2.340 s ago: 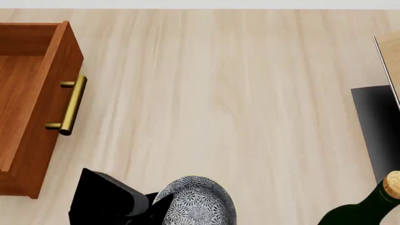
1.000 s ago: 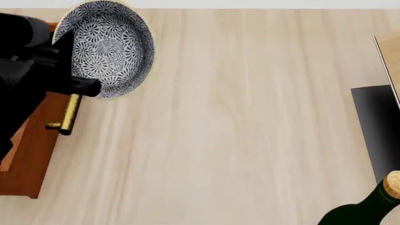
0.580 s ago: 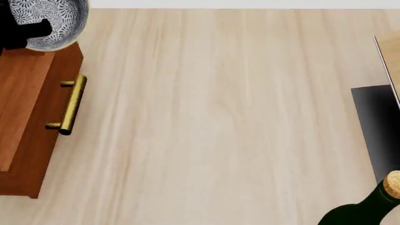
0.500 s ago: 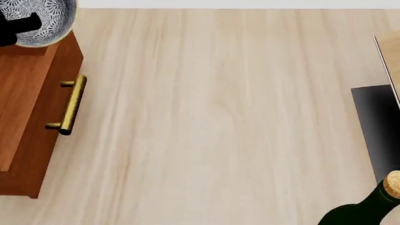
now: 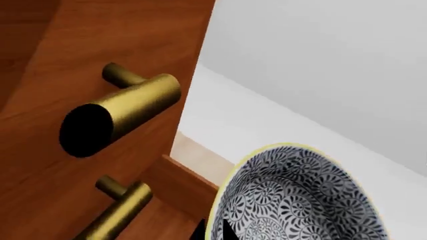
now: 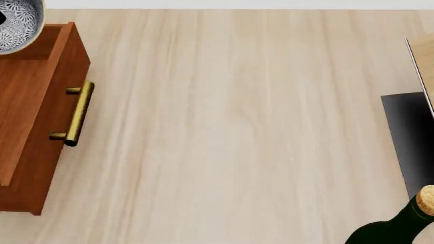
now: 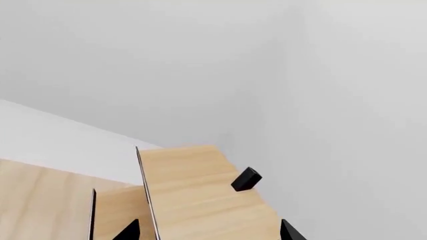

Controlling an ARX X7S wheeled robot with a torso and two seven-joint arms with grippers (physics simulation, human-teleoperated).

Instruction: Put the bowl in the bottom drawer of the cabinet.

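— Since the frame from half a second back, the bowl (image 6: 15,24) has slid further toward the upper left of the head view; only a wedge of it shows at the corner now, and the black of the left arm has nearly left the frame

— So what grips it?

— The left gripper (image 5: 217,231), as far as I can judge. In the left wrist view just a sliver of a dark fingertip (image 5: 223,231) pokes in at the bottom edge, lying against the patterned inside of the bowl. That looks like a pinch on the rim, though the far finger is hidden

— And the right gripper (image 7: 207,231)?

— Its two tips sit wide apart at the bottom of the right wrist view, holding nothing, facing a pale wood rack (image 7: 200,195)

— How far along are we?

— The bottom drawer (image 6: 40,117) stands pulled out with its brass handle (image 6: 78,114) facing the floor side. The bowl is lifted and hangs over the drawer's far upper-left corner, beside the cabinet (image 5: 80,60) front. Left to do: lower it inside, release

— Anything else nearby?

— A corked bottle (image 6: 397,223) at lower right, well apart
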